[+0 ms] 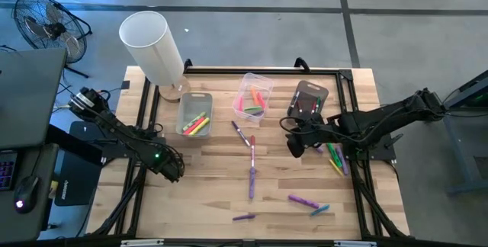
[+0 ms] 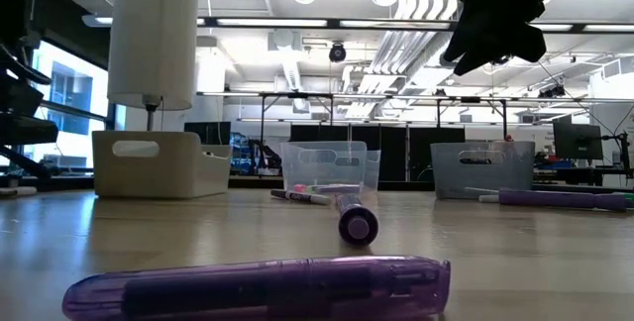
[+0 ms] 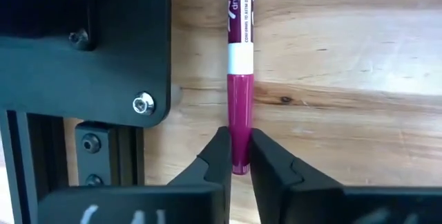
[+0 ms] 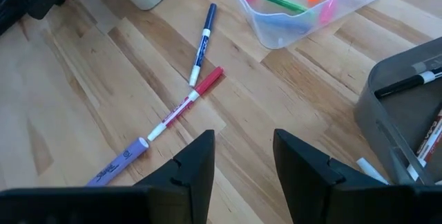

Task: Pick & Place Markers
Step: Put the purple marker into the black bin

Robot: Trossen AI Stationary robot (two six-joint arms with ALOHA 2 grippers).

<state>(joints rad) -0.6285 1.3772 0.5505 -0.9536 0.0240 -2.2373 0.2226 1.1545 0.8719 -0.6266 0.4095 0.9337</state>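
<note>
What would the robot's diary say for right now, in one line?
left gripper: shut on magenta marker | right gripper: open, above table | bins: some markers inside

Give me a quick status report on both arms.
Left claw pinching magenta marker at table's left edge. Right claw open, empty, beside grey bin. Nothing blocking.

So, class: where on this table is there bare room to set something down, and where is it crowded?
Free: the wood between the left tool and the purple marker, and the front left of the table. Crowded: around the three bins and the right tool, with markers scattered front right.
</note>
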